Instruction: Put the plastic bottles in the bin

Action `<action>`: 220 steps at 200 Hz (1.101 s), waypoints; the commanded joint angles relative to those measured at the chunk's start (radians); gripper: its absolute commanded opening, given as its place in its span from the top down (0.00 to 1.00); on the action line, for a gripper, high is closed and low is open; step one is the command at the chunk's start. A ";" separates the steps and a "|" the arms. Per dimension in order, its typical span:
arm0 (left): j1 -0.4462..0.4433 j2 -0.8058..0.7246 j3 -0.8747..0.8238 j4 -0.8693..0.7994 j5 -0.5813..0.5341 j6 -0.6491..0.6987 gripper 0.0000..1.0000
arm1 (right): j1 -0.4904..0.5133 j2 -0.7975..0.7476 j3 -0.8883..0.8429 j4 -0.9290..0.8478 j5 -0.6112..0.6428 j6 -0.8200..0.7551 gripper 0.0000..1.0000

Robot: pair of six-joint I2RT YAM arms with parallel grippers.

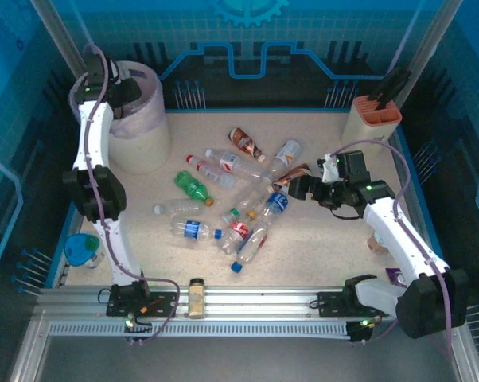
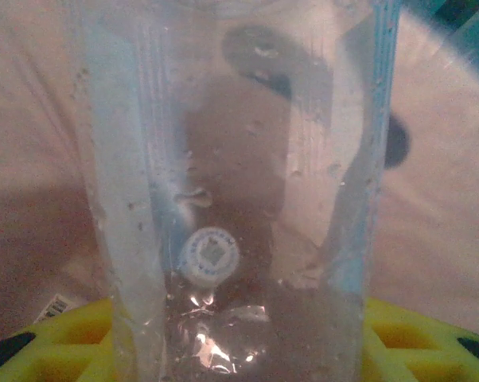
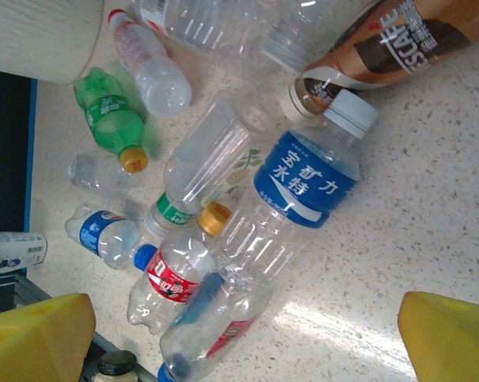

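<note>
Although a small amber jar [image 1: 196, 297] stands on the near rail at the bottom of the overhead view, it is no part of the job. The work lies further up, at the middle of the table [image 1: 327, 255]. Most of the plastic bottles [image 1: 231, 203] lie there in a loose heap, several touching or crossing. A green bottle [image 1: 193, 188] is at the heap's left, a blue-labelled bottle [image 3: 307, 179] is toward its right, and a brown coffee bottle [image 3: 399, 40] lies just beyond that.

The right gripper [image 1: 295, 188] hovers at the heap's right edge, its claw spread wide with nothing in it. In its wrist view the yellow fingers [image 3: 36, 334] sit at the two bottom corners, and the blue-labelled bottle lies ahead between them.

Farther off, at the upper left of the overhead view, stands the bin [image 1: 144, 151], and the left gripper [image 1: 122, 90] hangs over its mouth. That claw is clamped on a clear bottle [image 2: 239, 159], which runs top to bottom through the middle of the wrist view with the pink liner [image 2: 450, 191] behind it.

I judge the step in hand to be the drop of this bottle. The next move calls for the left claw to part while inside the rim, so the bottle falls into the liner and not onto the table. The right arm looks set to come down on the blue-labelled bottle. It would need to close across the body, clear of the neighbours.
</note>
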 commanded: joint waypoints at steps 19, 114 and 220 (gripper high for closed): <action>0.002 0.064 0.013 -0.079 -0.002 0.093 1.00 | 0.015 -0.022 -0.020 -0.020 0.031 0.021 0.01; 0.001 0.097 -0.033 -0.088 0.026 0.129 0.36 | 0.007 -0.070 -0.057 0.007 0.125 0.065 0.00; 0.003 0.027 0.108 -0.135 0.099 0.156 0.01 | 0.005 0.010 -0.124 0.191 0.110 0.281 0.01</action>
